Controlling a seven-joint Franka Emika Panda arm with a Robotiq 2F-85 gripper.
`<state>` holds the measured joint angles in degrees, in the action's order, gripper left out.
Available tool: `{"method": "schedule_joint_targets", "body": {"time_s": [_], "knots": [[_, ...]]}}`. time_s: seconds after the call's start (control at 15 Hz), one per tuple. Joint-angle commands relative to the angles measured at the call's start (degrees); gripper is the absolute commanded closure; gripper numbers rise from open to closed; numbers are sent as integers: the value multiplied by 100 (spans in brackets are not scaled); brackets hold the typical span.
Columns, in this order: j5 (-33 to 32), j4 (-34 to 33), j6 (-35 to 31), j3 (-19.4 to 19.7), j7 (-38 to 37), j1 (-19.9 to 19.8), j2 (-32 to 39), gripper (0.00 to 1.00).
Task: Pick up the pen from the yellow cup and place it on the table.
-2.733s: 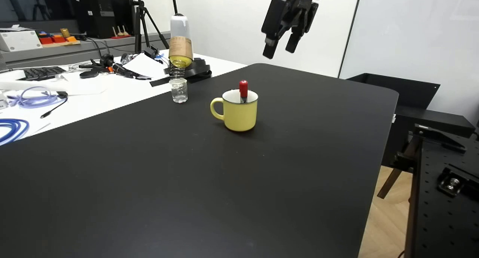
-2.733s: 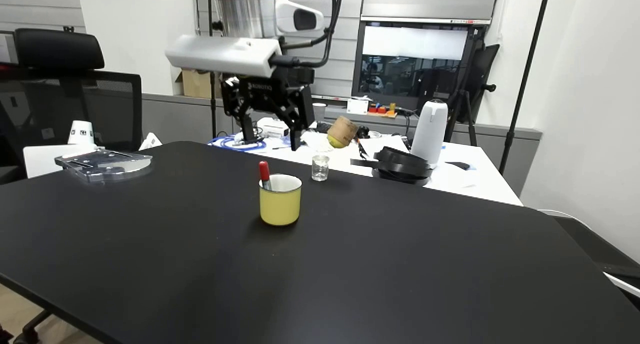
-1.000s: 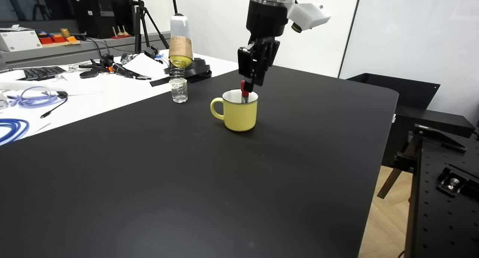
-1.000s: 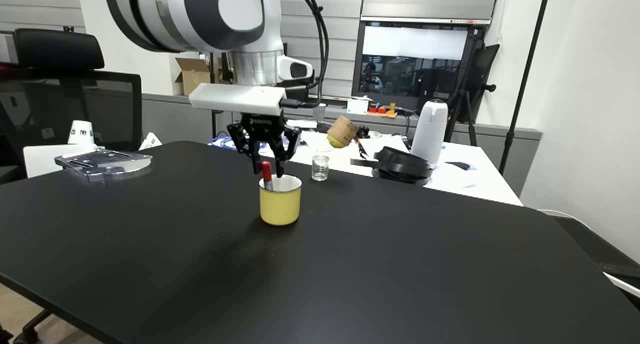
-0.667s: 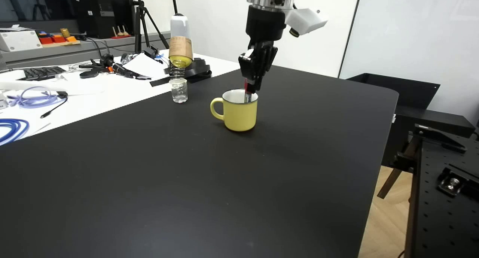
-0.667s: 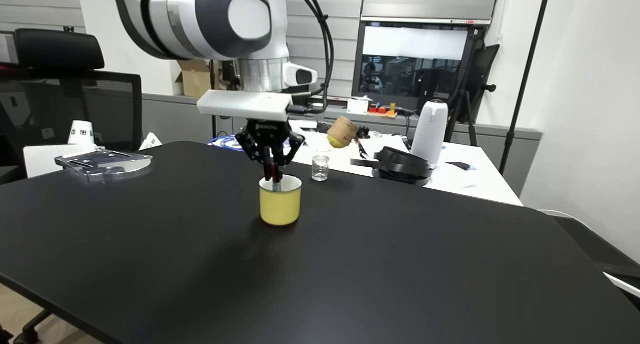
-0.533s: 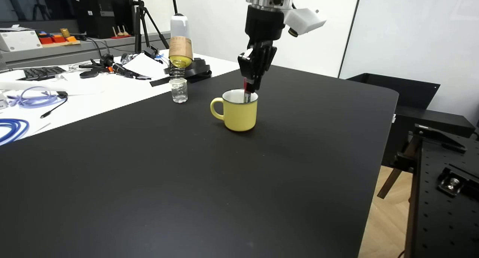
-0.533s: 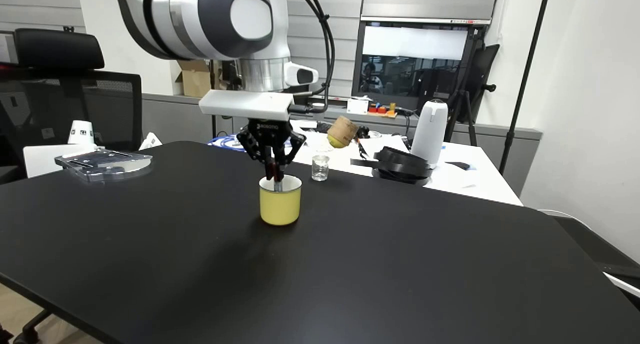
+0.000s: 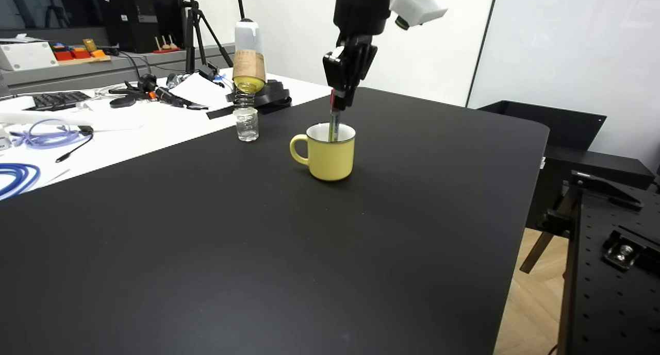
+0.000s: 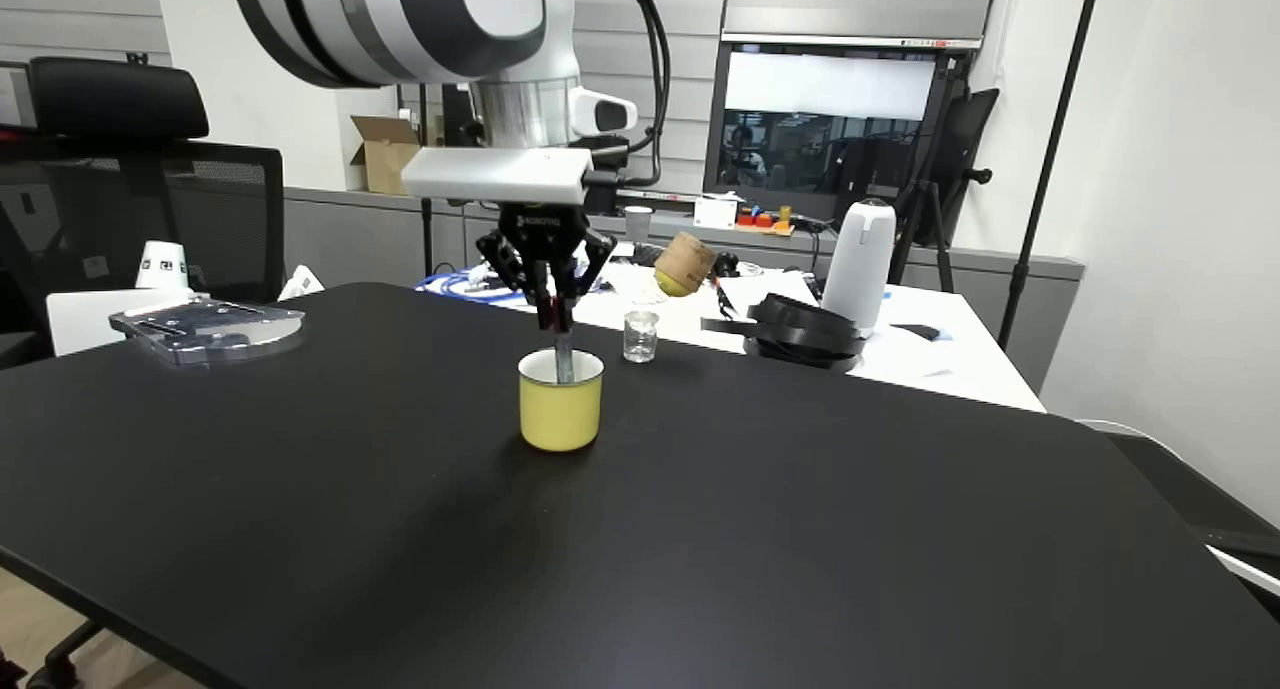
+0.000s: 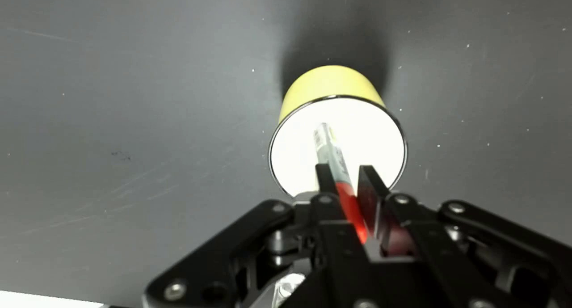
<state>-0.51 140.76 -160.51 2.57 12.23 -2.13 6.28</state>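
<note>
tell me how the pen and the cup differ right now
The pen is slim and straight; the cup is squat, wide and hollow.
The pen has a greyish body with a red end; the cup is yellow outside and white inside.
The pen is held by the gripper, its lower end inside the cup; the cup stands on the table, ungripped.
Both are roughly upright, though the pen leans slightly.

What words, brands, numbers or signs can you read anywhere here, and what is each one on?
"ROBOTIQ" on the gripper, blurred, but likely this.
Printing on the pen: too blurred to read.
Printing on the brown label: too small to read.
Dark marks on the white cup: too small to read.
Marks on the window rail: unreadable.
On the yellow cup: none shows.
</note>
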Motion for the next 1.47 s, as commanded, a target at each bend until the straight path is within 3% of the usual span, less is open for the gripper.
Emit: {"method": "schedule_joint_targets", "body": {"time_s": [0.0,0.2,0.6,1.07,1.4], "knots": [[-251,37,462,-9,-390,40,-642,95],[-342,-61,665,24,-529,-28,-985,95],[-257,61,141,195,-650,-268,-1375,95],[370,142,-86,513,-435,-405,-977,95],[973,126,-40,512,-226,-420,-588,95]]}}
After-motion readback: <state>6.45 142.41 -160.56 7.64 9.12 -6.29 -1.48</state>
